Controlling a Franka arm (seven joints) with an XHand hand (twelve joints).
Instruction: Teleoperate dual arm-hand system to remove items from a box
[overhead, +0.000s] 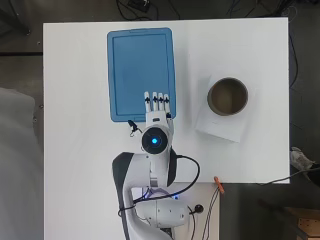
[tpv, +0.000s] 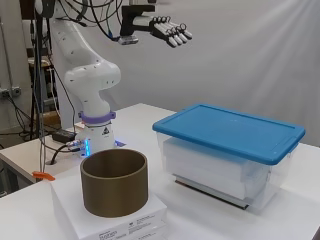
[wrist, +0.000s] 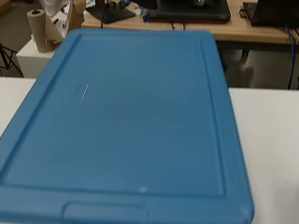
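A white table (overhead: 75, 100) fills most of the overhead view. At its right side stands a brown open-topped cylinder (overhead: 227, 95), upright on a flat white box (overhead: 216, 128). An orange object (overhead: 219, 184) lies at the table's lower edge, beside dark cables (overhead: 190, 180). In the wrist view, a roll of brown paper (wrist: 39, 29) stands at upper left.

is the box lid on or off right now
On. The blue lid sits flat across the clear box; the hand hangs open above it.
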